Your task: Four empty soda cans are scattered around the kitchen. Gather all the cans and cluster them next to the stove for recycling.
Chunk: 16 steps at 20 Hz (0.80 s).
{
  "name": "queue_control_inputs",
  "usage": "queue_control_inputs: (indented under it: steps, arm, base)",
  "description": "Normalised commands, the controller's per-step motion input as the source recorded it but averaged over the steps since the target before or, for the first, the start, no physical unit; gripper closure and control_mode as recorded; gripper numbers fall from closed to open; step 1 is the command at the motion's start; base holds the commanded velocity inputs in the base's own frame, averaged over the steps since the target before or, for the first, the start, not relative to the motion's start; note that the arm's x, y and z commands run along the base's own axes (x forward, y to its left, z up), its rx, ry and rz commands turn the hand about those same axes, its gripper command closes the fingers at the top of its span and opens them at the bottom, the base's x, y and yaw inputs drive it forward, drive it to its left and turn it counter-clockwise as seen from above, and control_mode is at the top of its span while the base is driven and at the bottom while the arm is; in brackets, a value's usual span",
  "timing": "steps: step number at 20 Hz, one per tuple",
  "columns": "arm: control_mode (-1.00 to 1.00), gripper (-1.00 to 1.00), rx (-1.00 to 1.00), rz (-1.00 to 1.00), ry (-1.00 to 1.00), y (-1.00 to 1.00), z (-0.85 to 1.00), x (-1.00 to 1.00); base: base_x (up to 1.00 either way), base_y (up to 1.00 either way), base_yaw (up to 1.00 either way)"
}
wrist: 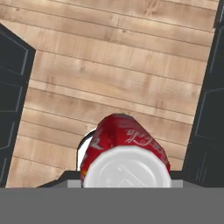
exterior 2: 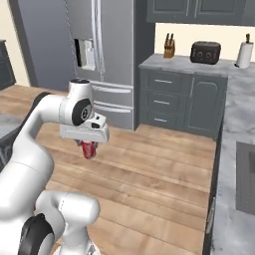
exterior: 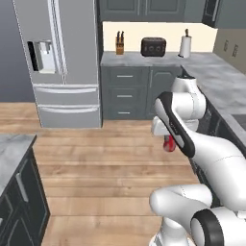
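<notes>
A red soda can (exterior 2: 89,150) hangs upright over the wooden floor, with my gripper (exterior 2: 89,145) shut on it. In the left base view the same red can (exterior: 167,146) peeks out below the gripper (exterior: 167,142), partly hidden by my forearm. The hand view looks down on the can's silver top and red side (wrist: 127,142), with floor planks beneath. A dark flat panel (exterior 2: 245,177) is set into the right counter and cut by the frame edge. I cannot tell whether it is the stove.
A steel fridge (exterior: 62,62) stands at the back left. The back counter (exterior: 139,58) carries a knife block (exterior: 119,43), a toaster (exterior: 153,46) and a paper towel roll (exterior: 185,45). Dark cabinets line the right side (exterior 2: 211,219), and an island corner (exterior: 12,149) sits at left.
</notes>
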Motion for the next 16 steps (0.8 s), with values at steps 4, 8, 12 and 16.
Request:
queue_control_inputs:
  steps: [4,8,12,16]
  arm:
    - [1.0,1.0,0.0,0.0,0.0,0.0,0.0,0.0]
    - [1.0,1.0,0.0,0.0,0.0,0.0,0.0,0.0]
    - [1.0,1.0,0.0,0.0,0.0,0.0,0.0,0.0]
    - [1.0,1.0,0.0,0.0,0.0,0.0,0.0,0.0]
  base:
    - [1.0,0.03,0.01]
    - [1.0,0.11,0.05]
    - [0.95,0.19,0.13]
    - [0.6,0.17,0.26]
